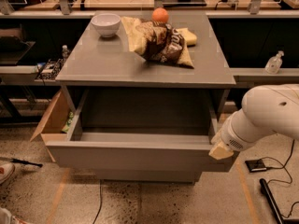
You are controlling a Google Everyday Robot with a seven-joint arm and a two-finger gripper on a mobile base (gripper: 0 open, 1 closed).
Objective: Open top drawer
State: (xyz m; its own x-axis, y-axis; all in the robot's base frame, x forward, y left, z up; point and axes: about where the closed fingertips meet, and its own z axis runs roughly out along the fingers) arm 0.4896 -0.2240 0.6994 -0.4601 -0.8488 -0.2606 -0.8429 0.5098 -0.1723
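Note:
The top drawer [135,155] is a wide matte grey box under the grey cabinet top [107,64]. It stands pulled far out towards me, and its deep grey interior is open to view. My gripper [219,149] is at the drawer's front right corner, at the end of the white arm [268,115] that comes in from the right. Its beige tip rests against the corner of the front panel. A narrower grey drawer front [147,175] shows below.
On the cabinet top lie a white bowl [106,23], an orange [160,15], a brown chip bag [161,43] and a yellow sponge [187,35]. A cardboard box [52,120] stands left of the drawer. A clear bottle [274,62] stands on the right shelf. Cables lie on the floor.

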